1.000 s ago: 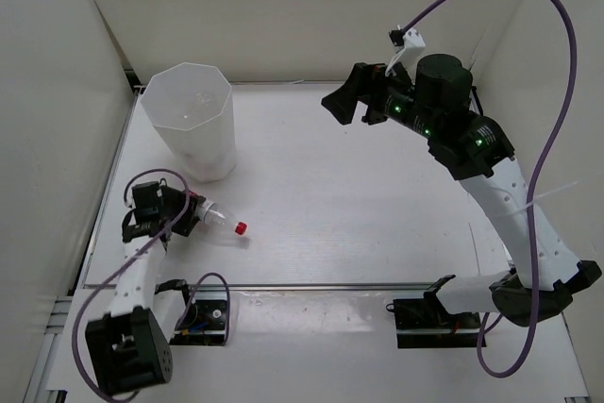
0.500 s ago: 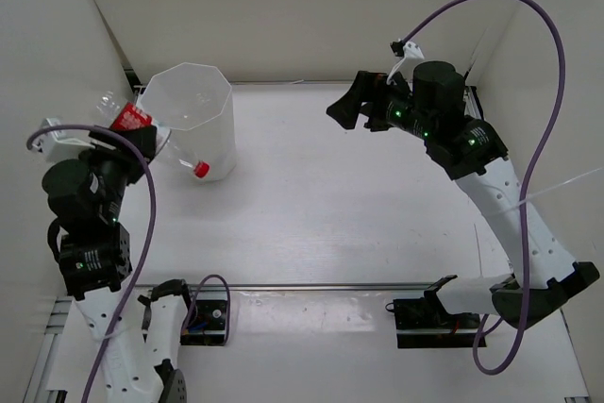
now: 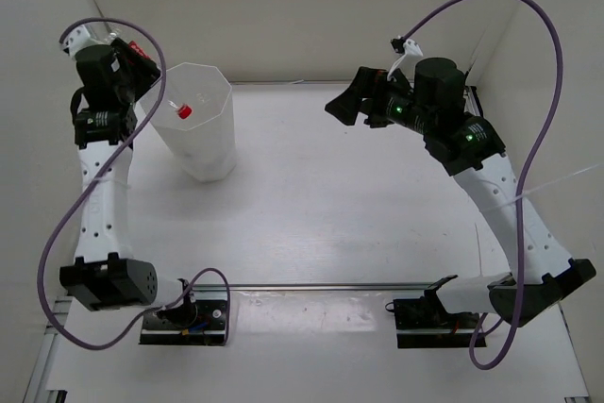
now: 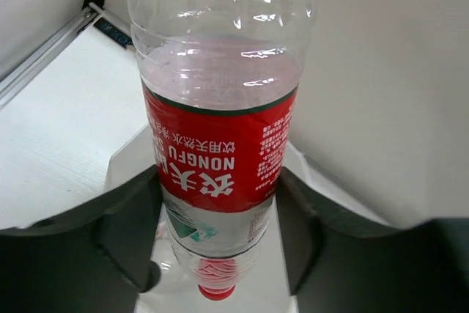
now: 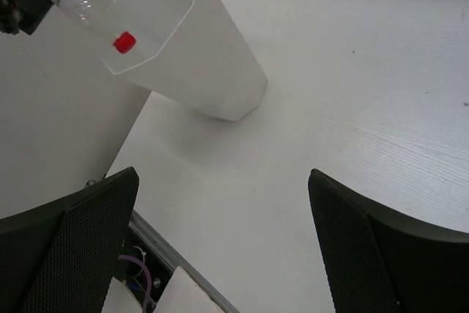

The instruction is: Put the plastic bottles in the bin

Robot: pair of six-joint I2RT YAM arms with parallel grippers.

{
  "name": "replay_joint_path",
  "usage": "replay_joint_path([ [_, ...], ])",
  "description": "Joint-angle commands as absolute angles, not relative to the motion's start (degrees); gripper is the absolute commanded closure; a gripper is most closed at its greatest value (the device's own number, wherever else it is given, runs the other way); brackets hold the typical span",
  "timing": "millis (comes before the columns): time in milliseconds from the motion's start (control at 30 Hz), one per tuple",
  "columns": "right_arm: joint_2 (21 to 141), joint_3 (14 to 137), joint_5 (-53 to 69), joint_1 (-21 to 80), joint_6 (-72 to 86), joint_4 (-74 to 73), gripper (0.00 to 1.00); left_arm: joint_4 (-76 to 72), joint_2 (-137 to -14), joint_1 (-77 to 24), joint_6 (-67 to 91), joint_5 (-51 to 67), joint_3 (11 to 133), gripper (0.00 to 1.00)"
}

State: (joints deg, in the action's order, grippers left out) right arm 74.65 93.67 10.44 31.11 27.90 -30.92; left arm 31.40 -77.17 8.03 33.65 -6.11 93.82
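I had the left gripper (image 3: pixel 143 71) clamped on the clear red-labelled plastic bottle (image 4: pixel 220 152), its red cap (image 3: pixel 185 111) pointing down over the tall translucent white faceted bin (image 3: pixel 212 143), right gripper (image 5: pixel 223 247) jaws spread wide, well apart

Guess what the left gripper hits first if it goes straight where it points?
Probably the inside of the bin. The left gripper points nearly level over its open top, and the red-label bottle it holds sticks out ahead, so its cap would likely touch before the fingers. Depth is unclear.
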Motion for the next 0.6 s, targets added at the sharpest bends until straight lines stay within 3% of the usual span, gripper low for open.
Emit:
replay_joint_path([
  [0,73.92,92.38,11.69,29.80,28.39,-27.95,0.00,30.06,-79.17,5.37,30.06,-10.72,96.86,0.27],
  [67,73.30,91.59,11.69,29.19,28.39,-27.95,0.00,30.06,-80.24,4.05,29.01,-13.35,96.86,0.16],
  [133,71.55,90.09,11.69,28.57,28.39,-27.95,0.00,30.06,-80.24,2.20,27.95,-17.11,96.86,0.00],
  [233,70.93,90.52,9.86,27.86,28.39,-31.88,0.00,30.06,-77.97,0.18,25.76,-17.67,99.84,0.00],
  [300,72.24,94.28,1.18,27.86,30.05,-36.98,0.00,30.59,-71.83,-1.05,24.62,-17.67,97.14,0.00],
  [467,80.50,107.62,-15.27,25.93,41.56,-61.37,0.00,35.32,-50.16,-1.67,30.49,-17.66,70.30,0.00],
  [567,81.39,106.72,-16.52,25.40,41.57,-66.00,0.00,42.17,-41.96,-1.67,34.45,-19.85,62.60,0.00],
])
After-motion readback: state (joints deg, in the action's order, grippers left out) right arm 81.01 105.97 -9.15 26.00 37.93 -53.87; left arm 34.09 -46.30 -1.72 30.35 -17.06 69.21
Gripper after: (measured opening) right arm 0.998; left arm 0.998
